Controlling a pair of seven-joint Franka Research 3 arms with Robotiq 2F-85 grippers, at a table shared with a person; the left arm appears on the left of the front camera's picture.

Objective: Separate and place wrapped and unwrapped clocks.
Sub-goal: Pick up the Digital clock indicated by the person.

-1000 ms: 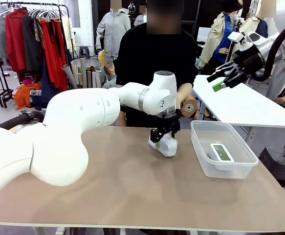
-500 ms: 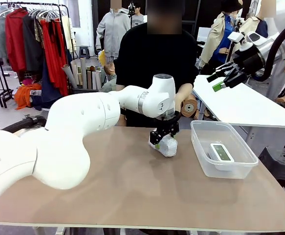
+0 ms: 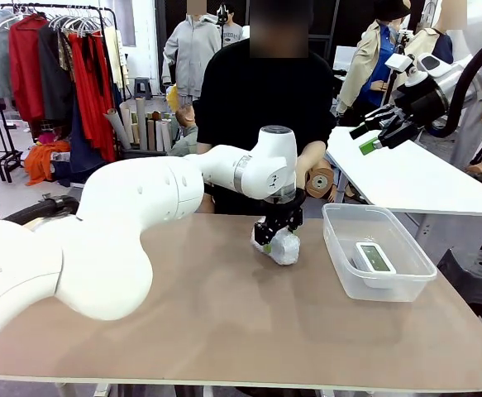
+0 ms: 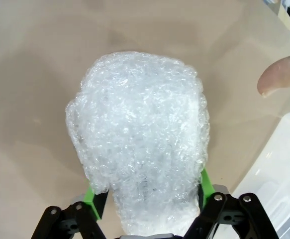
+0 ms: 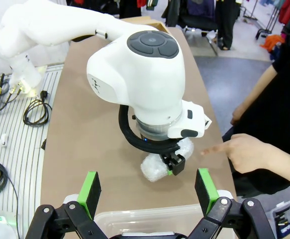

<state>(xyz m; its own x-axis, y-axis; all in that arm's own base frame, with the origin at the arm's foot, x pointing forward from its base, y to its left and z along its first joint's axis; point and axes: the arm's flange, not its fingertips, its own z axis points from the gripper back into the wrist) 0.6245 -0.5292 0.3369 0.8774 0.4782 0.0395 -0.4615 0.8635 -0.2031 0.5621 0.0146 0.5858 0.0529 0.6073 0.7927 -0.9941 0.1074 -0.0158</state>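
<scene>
One bubble-wrapped bundle [image 4: 140, 144] is lying on the table [image 3: 224, 331], and my left claw [image 4: 147, 201] is straddling it from above, green pads pressing into its two sides, so I am gripping it now. Its long axis is running straight away from my wrist. The clear tub [image 3: 379, 252] holding the bare clock [image 3: 375, 258] is sitting near it. My right claw [image 5: 147, 191] is hanging wide open, well above.
</scene>
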